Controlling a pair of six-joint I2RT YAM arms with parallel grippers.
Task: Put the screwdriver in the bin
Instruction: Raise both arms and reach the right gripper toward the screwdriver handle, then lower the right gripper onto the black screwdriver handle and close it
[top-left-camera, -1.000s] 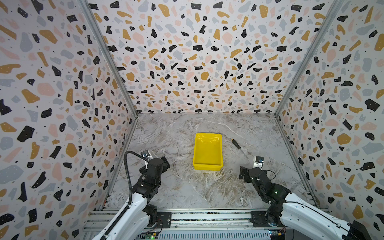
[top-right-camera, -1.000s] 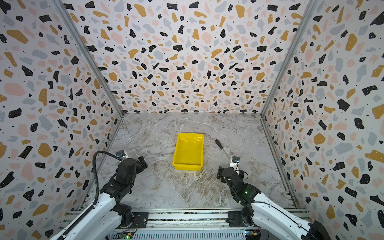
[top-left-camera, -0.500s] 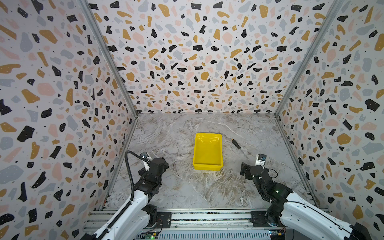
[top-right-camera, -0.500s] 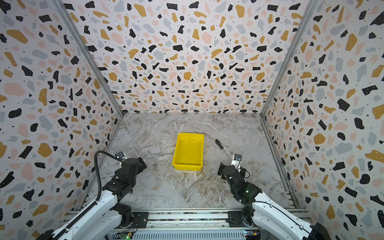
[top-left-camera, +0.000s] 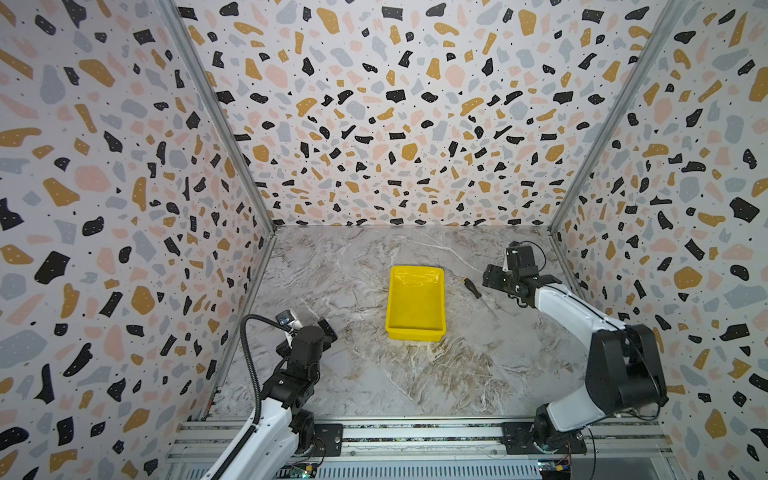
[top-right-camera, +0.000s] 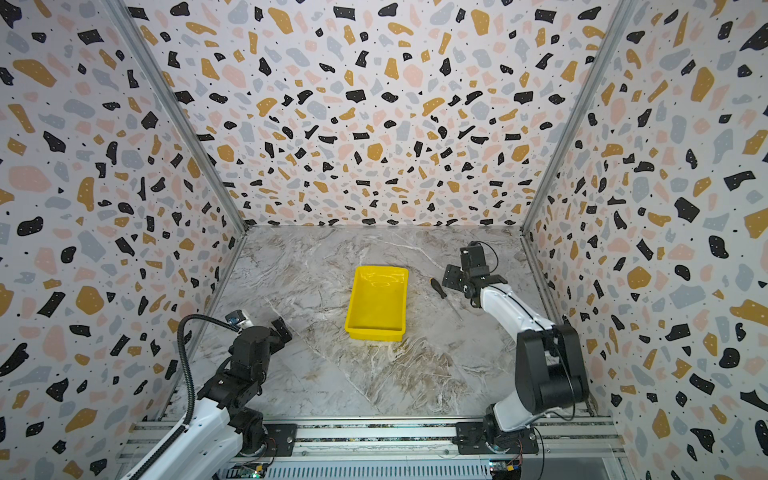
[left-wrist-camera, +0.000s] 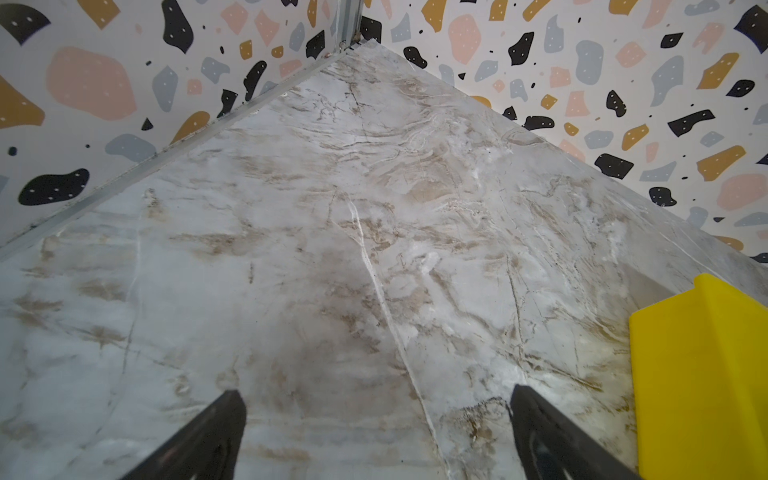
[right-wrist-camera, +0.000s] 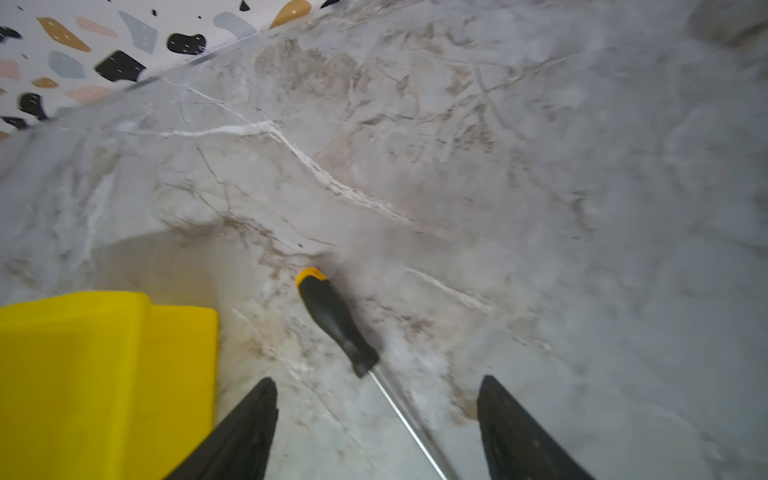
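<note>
The screwdriver (top-left-camera: 472, 287) (top-right-camera: 438, 288) lies flat on the marble table just right of the bin, with its yellow-orange cap toward the back. The bin (top-left-camera: 415, 335) (top-right-camera: 375, 331) is a yellow tray at mid table, with nothing showing inside it. My right gripper (top-left-camera: 490, 279) (top-right-camera: 451, 277) is open and hovers just right of the handle. In the right wrist view the black handle (right-wrist-camera: 336, 320) lies ahead of my right gripper (right-wrist-camera: 378, 380), the silver shaft runs between the spread fingers, and the bin (right-wrist-camera: 104, 374) is beside them. My left gripper (top-left-camera: 327, 328) (left-wrist-camera: 376, 390) is open and empty, near the front left.
Terrazzo-patterned walls (top-left-camera: 395, 124) close the table on the left, back and right. The right wall stands close behind my right arm. A metal rail (top-left-camera: 415, 434) with both arm bases runs along the front edge. A corner of the bin (left-wrist-camera: 698, 374) shows in the left wrist view.
My right arm has reached from the front right up to the screwdriver, so its gripper now sits beside the handle. The left arm has barely moved.
</note>
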